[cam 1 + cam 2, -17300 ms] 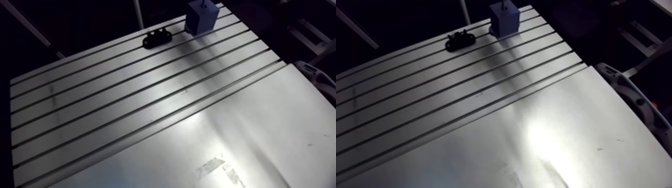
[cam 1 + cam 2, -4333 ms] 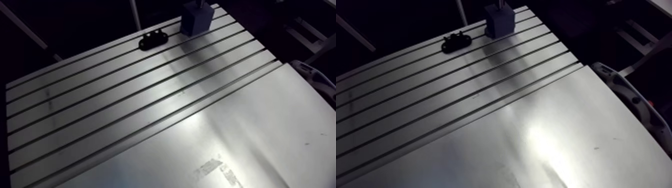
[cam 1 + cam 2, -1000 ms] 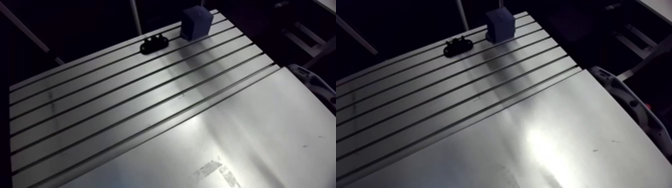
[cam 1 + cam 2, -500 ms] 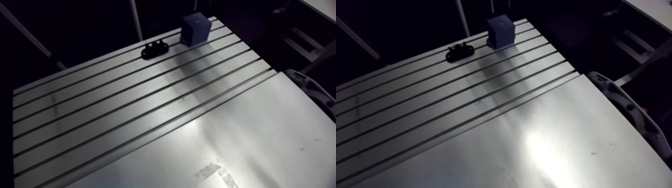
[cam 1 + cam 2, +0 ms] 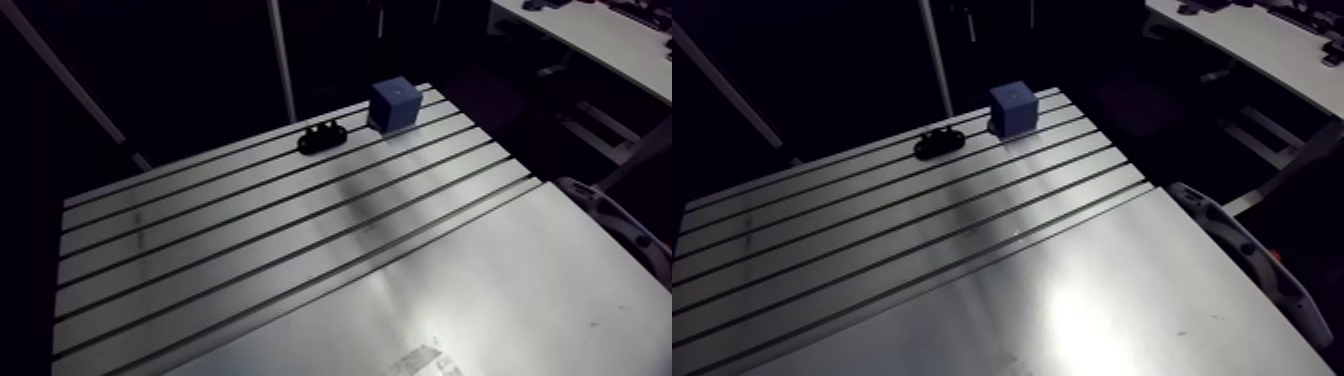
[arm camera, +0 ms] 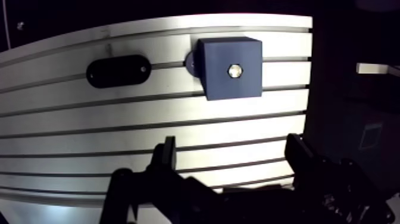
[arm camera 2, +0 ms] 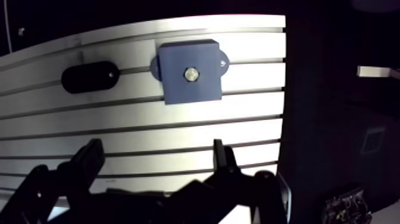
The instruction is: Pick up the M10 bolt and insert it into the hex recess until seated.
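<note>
One blue block (image 5: 393, 104) stands on slotted table (image 5: 210, 238).

We find the block (image 5: 394, 103) on the slotted table (image 5: 300, 260), at its far right corner. The bolt (image 6: 236, 70) sits in the middle of the block's top face. Left of the block and apart from it, the mounting plate (image 5: 322, 137) lies near the far edge. A plain sheet (image 5: 480, 290) fills the near right of the table. In the wrist view the block lies ahead of the gripper (image 6: 231, 152), well apart.
</note>
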`<move>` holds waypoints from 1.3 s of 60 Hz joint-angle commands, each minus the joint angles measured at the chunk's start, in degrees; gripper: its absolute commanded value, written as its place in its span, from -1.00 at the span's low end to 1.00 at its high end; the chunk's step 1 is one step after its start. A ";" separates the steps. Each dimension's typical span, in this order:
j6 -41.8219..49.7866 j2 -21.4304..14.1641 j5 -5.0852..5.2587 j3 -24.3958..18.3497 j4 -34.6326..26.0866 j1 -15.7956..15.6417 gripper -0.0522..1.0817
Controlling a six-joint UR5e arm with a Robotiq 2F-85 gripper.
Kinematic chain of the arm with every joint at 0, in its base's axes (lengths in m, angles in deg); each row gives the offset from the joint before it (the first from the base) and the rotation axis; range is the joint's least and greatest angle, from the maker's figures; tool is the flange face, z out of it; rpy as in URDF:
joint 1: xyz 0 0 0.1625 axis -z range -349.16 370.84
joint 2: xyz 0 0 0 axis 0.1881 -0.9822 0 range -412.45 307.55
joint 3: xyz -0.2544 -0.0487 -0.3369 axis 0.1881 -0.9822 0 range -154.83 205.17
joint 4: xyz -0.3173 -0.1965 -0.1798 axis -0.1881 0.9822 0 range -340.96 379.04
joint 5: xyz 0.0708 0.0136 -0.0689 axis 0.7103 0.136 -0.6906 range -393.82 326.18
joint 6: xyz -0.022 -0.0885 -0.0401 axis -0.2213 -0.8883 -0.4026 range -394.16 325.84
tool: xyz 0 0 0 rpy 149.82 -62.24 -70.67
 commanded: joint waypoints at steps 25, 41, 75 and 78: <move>12.40 -13.60 0.63 3.56 -8.04 -11.91 -0.90; 14.42 -15.86 1.53 5.48 -8.30 -13.81 -0.90; 16.21 -19.63 5.83 7.72 -9.45 -15.32 -0.90; 16.21 -20.02 5.59 7.71 -9.45 -15.32 -0.90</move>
